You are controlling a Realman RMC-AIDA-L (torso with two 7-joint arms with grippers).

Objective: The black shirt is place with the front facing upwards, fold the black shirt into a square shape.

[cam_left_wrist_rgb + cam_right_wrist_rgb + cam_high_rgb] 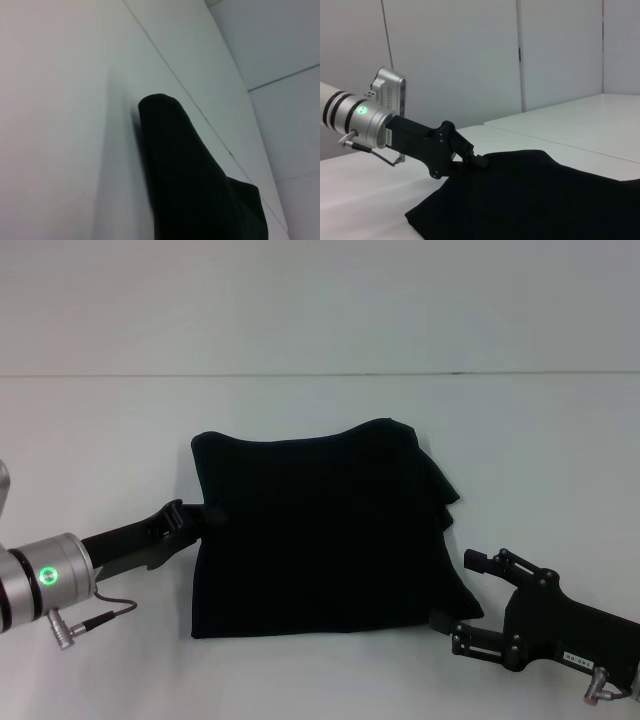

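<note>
The black shirt (320, 535) lies folded into a rough square in the middle of a plain white table (320, 410), with no lettering showing on the side that faces up. Its near edge and left edge run fairly straight, while on the right side loose layers of cloth stick out in uneven steps, and the far edge dips a little in the middle.

The left gripper (205, 518) reaches in low from the left and meets the shirt at its left edge, about halfway along; its tips sit against or in the cloth, and I cannot tell whether they are pinching it. The right wrist view shows this same gripper (477, 161) at the fold's edge, with a grey cable hanging under its silver wrist.

The right gripper (458, 590) is held just above the table just beside the shirt's near right corner, its two fingers spread wide apart and holding nothing.

A thin seam (320, 374) crosses the white surface beyond the shirt. Behind the table stand plain pale wall panels (455, 55) with vertical joints
</note>
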